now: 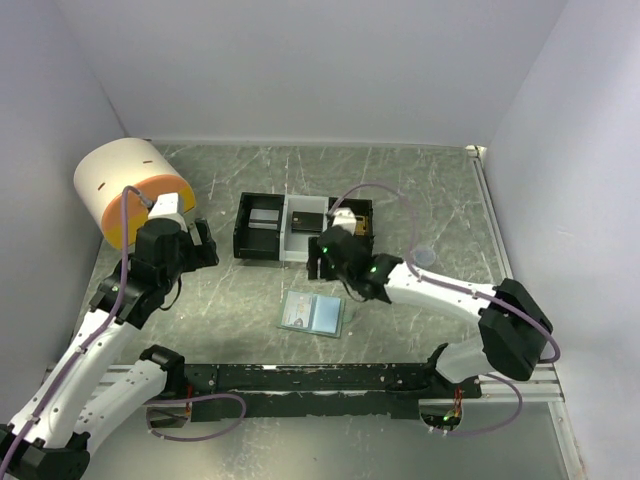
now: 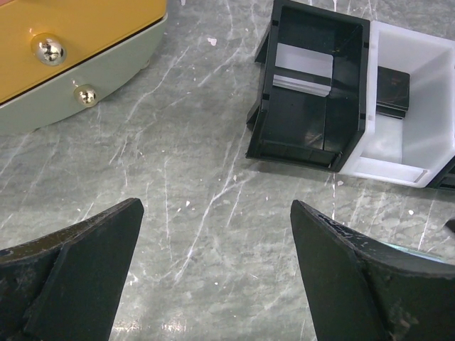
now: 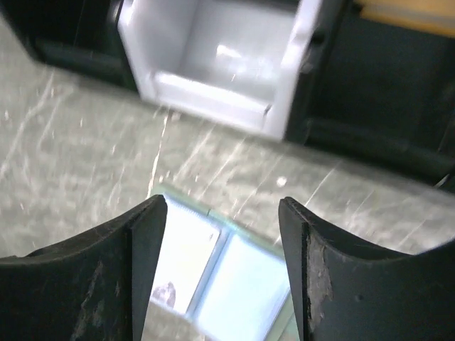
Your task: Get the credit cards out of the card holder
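The card holder [image 1: 313, 313] lies open and flat on the table, pale blue-green inside, with two panels. A card with a small picture [image 1: 298, 312] shows in its left panel. My right gripper [image 1: 328, 268] is open and empty, hovering just beyond the holder's far edge, between it and the tray. In the right wrist view the holder [image 3: 242, 284] lies below and between the spread fingers [image 3: 142, 270], and the pictured card [image 3: 181, 263] is in its left panel. My left gripper [image 1: 207, 245] is open and empty over bare table, left of the tray; its gap [image 2: 217, 209] shows only table.
A three-compartment tray [image 1: 241, 240], black, white, black, stands behind the holder; a grey card [image 1: 263, 218] lies in its left part and a dark card [image 1: 306, 224] in the white part. It also shows in the left wrist view [image 2: 263, 106]. An orange-and-cream cylinder [image 1: 125, 185] stands at far left.
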Controlling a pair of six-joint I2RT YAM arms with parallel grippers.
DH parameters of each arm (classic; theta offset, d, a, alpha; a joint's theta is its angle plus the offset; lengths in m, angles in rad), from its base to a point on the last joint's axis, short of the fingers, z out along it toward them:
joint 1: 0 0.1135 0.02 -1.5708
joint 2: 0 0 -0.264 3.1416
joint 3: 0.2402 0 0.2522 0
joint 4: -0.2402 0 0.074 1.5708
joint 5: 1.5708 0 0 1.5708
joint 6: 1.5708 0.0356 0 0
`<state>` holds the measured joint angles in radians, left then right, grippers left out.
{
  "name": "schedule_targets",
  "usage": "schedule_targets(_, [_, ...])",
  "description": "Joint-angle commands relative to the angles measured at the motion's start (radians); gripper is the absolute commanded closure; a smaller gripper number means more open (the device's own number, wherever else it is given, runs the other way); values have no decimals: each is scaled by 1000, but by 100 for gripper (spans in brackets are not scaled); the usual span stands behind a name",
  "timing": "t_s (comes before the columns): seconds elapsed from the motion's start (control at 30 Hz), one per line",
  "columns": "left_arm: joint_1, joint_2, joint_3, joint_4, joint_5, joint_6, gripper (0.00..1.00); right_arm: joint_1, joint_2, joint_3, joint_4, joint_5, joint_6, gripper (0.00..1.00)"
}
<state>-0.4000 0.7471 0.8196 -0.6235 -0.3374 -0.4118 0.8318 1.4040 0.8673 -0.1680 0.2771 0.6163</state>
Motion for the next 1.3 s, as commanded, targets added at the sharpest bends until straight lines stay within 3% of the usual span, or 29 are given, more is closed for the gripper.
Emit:
schedule_targets(0.0, [6,-22,10,-8,-32,-3,2,149,-37,-34,-59,235,132,30])
schedule_targets(0.27, [6,-54,11,-21,-70,-20,0,285,35,-33,-82,285,238,21])
schedule_targets(0.5, [6,-59,9,-25,-79,-24,0,341,163,60,-187,342,327,20])
schedule_targets(1.27, [6,-46,12,-24,-66,-18,1,377,358,127,-209,284,339,34])
